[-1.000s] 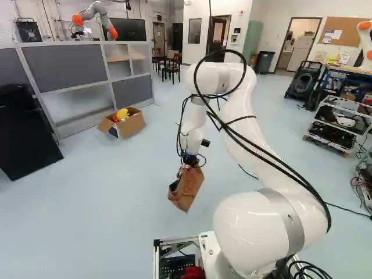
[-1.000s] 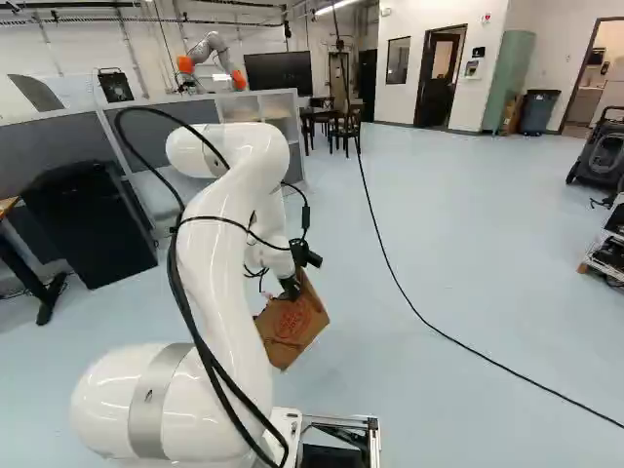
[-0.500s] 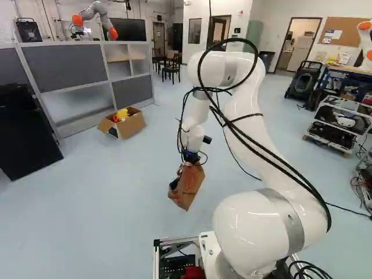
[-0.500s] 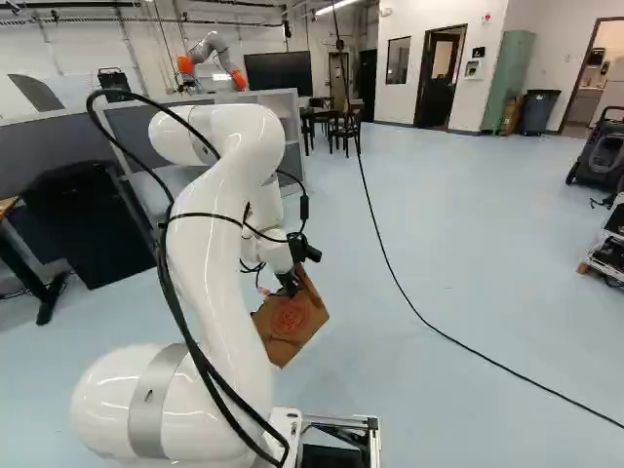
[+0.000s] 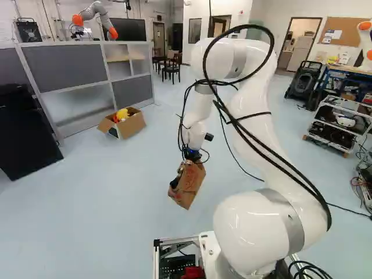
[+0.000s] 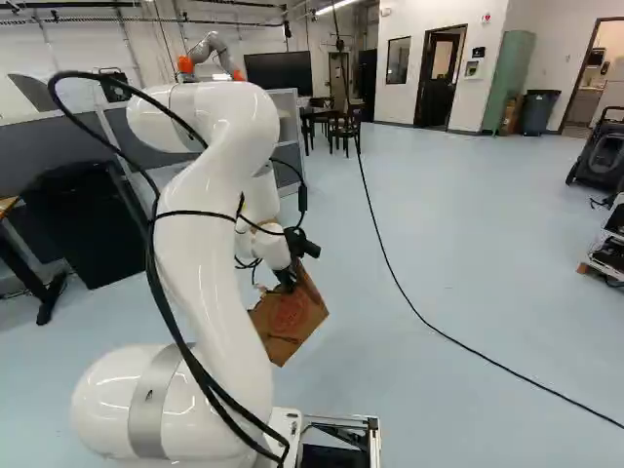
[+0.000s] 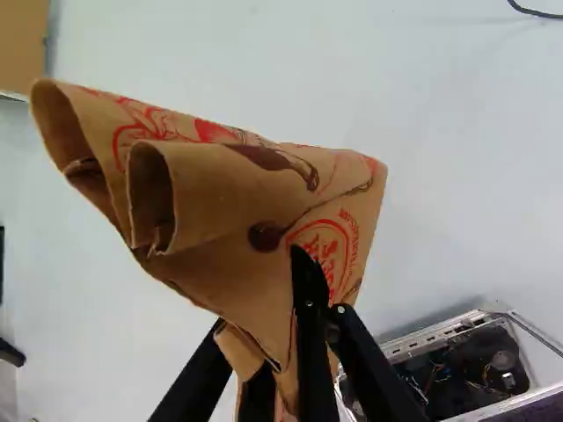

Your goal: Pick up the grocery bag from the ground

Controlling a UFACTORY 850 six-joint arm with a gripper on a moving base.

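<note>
My gripper is near the middle of the left base view, with the brown paper grocery bag hanging tilted from it above the floor. In the right base view the bag shows its red round print below the wrist. Seen from the wrist, the gripper is shut on the bag, whose creased paper is pinched between the black fingers. Its folded, curled end spreads out ahead of them. The paper hides part of the fingers.
An open cardboard box with toys stands by the grey partition. Another robot stands behind that. A black cable crosses the floor; a cart is at the right of the left base view.
The arm's upper bend has risen, shifting right in the left base view and left in the right one. The held bag has risen slightly with the gripper. The base has not moved.
</note>
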